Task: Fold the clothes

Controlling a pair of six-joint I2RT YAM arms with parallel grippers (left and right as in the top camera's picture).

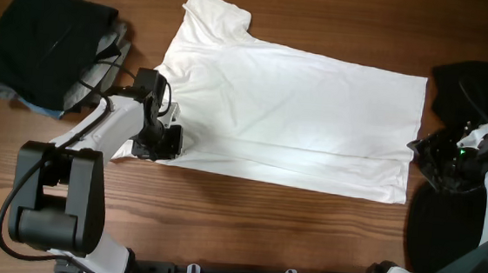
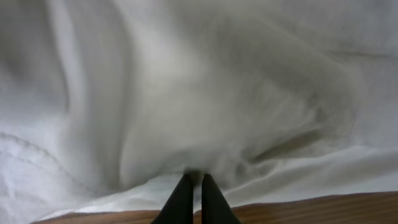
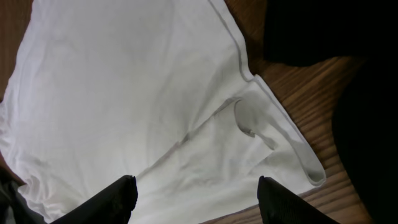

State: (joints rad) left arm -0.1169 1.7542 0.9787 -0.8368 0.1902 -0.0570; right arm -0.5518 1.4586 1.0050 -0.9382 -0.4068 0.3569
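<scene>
The left gripper (image 2: 194,179) pinched shut on an edge of the white T-shirt (image 1: 290,105), the right gripper (image 3: 198,196) gaped empty above its hem; so thin a pinch could slip, bunching the cloth.

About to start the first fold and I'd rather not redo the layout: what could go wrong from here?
1. The left gripper is shut on only a thin pinch of the white T-shirt's edge; it may slip on lifting.
2. The right gripper hangs open over the hem corner, holding nothing; a pull from the left alone would likely drag and skew the shirt.
3. The black garment lies close to that corner and could get grabbed too.
</scene>
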